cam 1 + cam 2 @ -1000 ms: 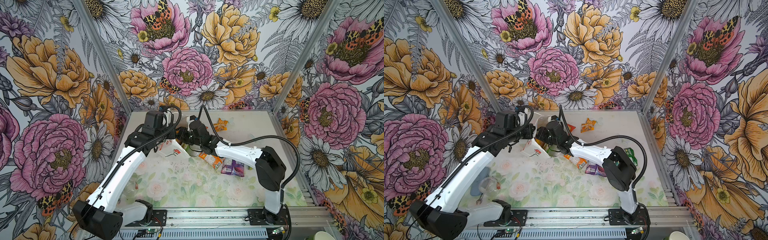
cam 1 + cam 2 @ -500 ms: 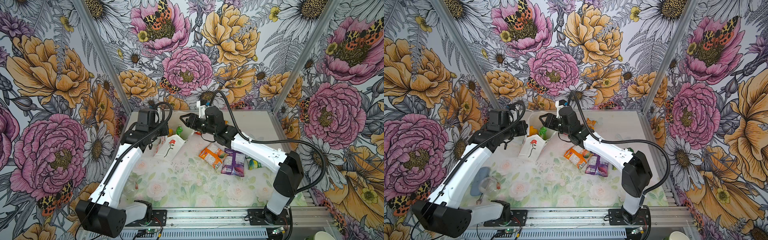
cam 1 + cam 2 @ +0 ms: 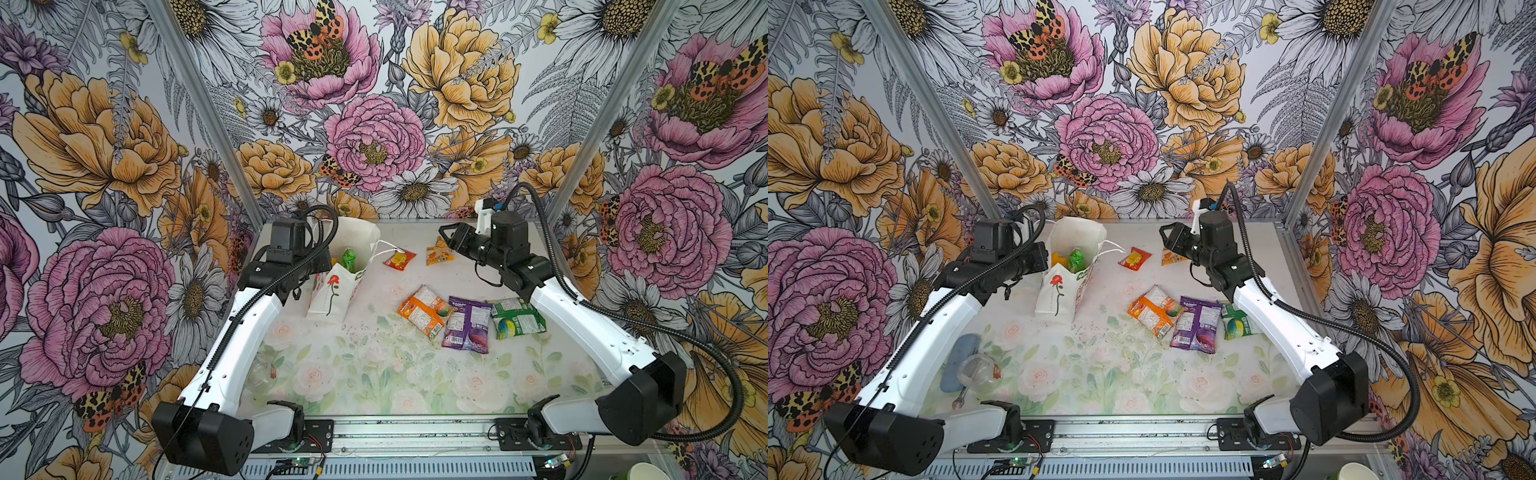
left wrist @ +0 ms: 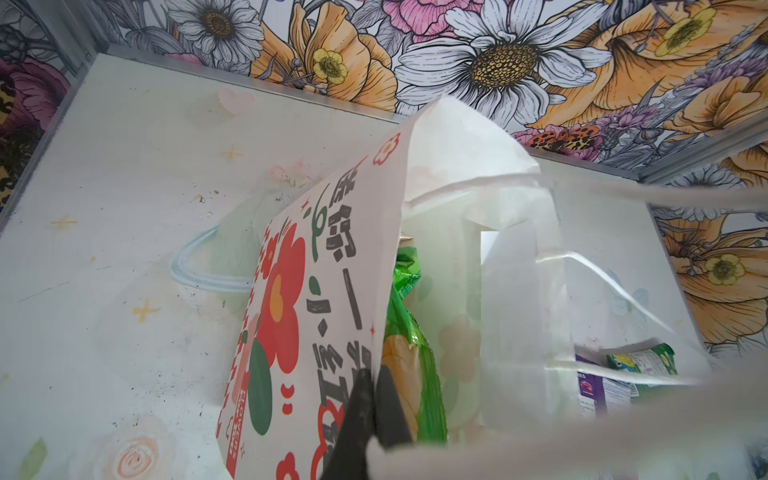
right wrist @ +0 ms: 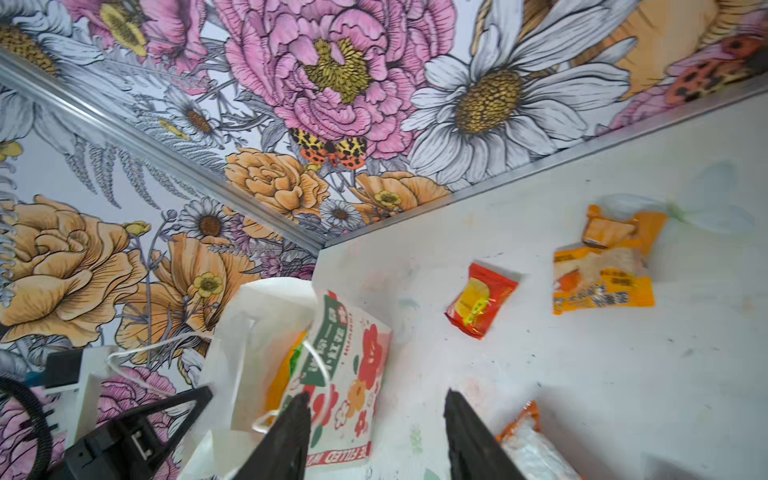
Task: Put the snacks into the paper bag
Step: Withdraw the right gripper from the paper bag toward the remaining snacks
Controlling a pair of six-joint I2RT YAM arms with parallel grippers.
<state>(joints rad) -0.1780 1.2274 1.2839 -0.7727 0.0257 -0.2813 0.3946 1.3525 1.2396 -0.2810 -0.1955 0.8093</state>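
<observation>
The white paper bag (image 3: 332, 291) stands open at the back left, with a green snack (image 3: 1076, 259) and a yellow-orange one (image 3: 1059, 261) inside. My left gripper (image 4: 376, 374) is shut on the bag's printed side wall at the rim, next to the green packet (image 4: 409, 332). My right gripper (image 3: 444, 239) hangs open and empty over the back right, above a yellow-orange snack (image 3: 439, 253). A small red snack (image 3: 400, 260) lies beside the bag's cord handle. Orange-white (image 3: 424, 309), purple (image 3: 467, 328) and green (image 3: 515, 318) snacks lie together at mid-right.
A clear plastic cup (image 3: 978, 372), a blue-grey flat piece (image 3: 961, 361) and a small wrench (image 3: 960, 401) lie at the front left beside the left arm. Flowered walls close the table on three sides. The right arm's white link passes just right of the green packet.
My right gripper has pulled out of the bag's mouth, risen and swung to the back right, empty. The left gripper, still shut on the rim, has shifted left and stood the bag more upright.
</observation>
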